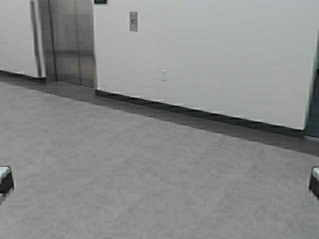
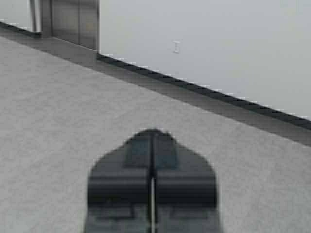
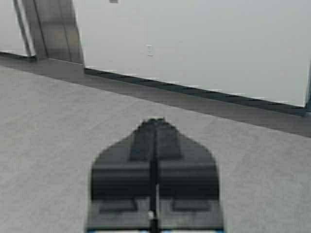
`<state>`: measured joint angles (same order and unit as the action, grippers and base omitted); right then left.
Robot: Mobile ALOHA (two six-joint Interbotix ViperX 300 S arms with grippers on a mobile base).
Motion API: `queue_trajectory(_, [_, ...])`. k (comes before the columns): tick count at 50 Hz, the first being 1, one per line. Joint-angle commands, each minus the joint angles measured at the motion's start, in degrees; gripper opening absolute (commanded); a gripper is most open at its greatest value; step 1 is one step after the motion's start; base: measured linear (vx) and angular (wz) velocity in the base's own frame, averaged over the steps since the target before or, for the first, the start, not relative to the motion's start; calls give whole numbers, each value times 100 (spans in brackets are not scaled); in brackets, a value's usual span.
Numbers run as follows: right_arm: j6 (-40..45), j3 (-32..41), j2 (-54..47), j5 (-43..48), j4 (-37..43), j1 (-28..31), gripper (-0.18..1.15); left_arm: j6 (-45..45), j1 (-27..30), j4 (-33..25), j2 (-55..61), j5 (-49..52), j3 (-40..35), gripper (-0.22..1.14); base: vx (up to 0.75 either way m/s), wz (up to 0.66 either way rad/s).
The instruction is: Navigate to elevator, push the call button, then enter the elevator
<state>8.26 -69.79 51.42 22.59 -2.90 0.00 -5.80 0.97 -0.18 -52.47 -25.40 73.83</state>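
The elevator (image 1: 72, 40) stands at the far upper left of the high view, its brushed steel doors closed with a vertical centre seam. It also shows in the left wrist view (image 2: 75, 22) and in the right wrist view (image 3: 53, 29). The call button (image 1: 133, 21) is a small silver-grey plate on the white wall to the right of the doors. My left gripper (image 2: 153, 132) is shut and empty above the grey floor. My right gripper (image 3: 155, 121) is shut and empty too. Both arms are parked at the lower edges of the high view, far from the wall.
A small white outlet plate (image 1: 163, 74) sits low on the white wall (image 1: 224, 59). A dark baseboard (image 1: 199, 112) runs along the wall's foot. Grey floor (image 1: 149, 174) stretches between me and the wall. A dark opening (image 1: 314, 99) lies at the far right.
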Motion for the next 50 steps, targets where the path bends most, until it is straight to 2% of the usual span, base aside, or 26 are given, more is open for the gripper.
queue_trajectory(1, [18,114,-35,53,-9,9,5,-35,-18,9,-62,-26,-26,3,69,-11])
queue_trajectory(16, [18,105,-18,53,-9,9,5,-9,-70,9,44,-35,-114,3,72,-1])
queue_trajectory(36, [-44,-35,53,0,-9,0,5,-44,-70,9,114,-53,-158,3,71,16])
queue_trajectory(50, [-62,158,9,44,-9,0,5,-105,-70,18,-9,-53,-114,3,71,1])
